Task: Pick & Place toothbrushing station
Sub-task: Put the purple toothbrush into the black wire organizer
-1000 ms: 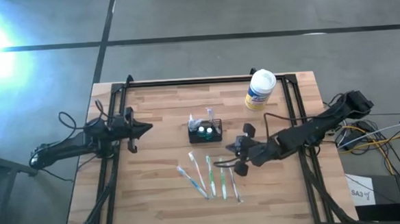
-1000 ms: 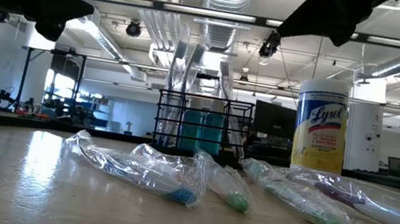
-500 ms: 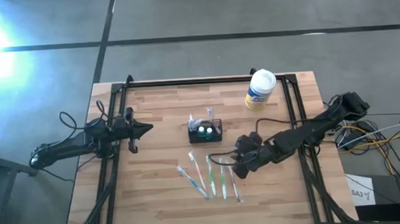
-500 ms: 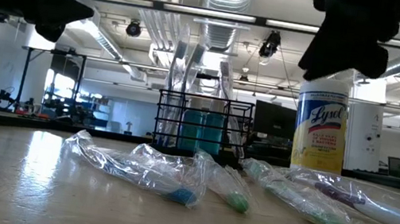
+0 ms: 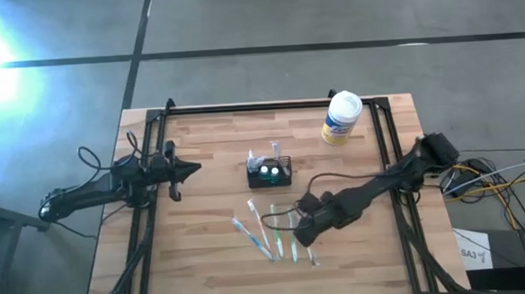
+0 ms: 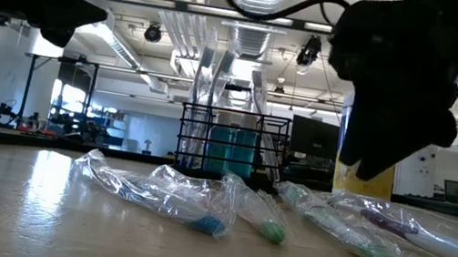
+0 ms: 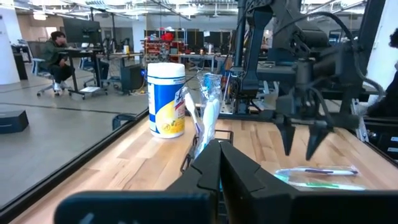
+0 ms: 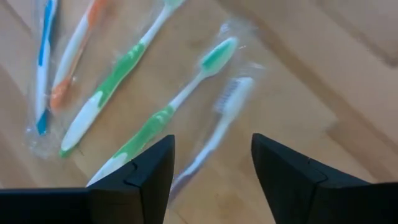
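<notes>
Since a second ago the right gripper (image 5: 301, 236) has swung down to the wrapped toothbrushes (image 8: 186, 99) at the caddy's (image 5: 270, 172) five o'clock, fingers wide, and may pinch slippery wrap; the left gripper (image 5: 192, 168) waits, closed.

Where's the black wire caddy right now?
In the high view, the caddy stands mid-table, just behind the row of wrapped toothbrushes, left of the white-lidded tub.

The right gripper (image 5: 305, 233) hung low over the table, fingers (image 8: 146, 171) spread apart and pointing down, while the left gripper (image 5: 192, 168) waited off-side, fingers pressed together.
</notes>
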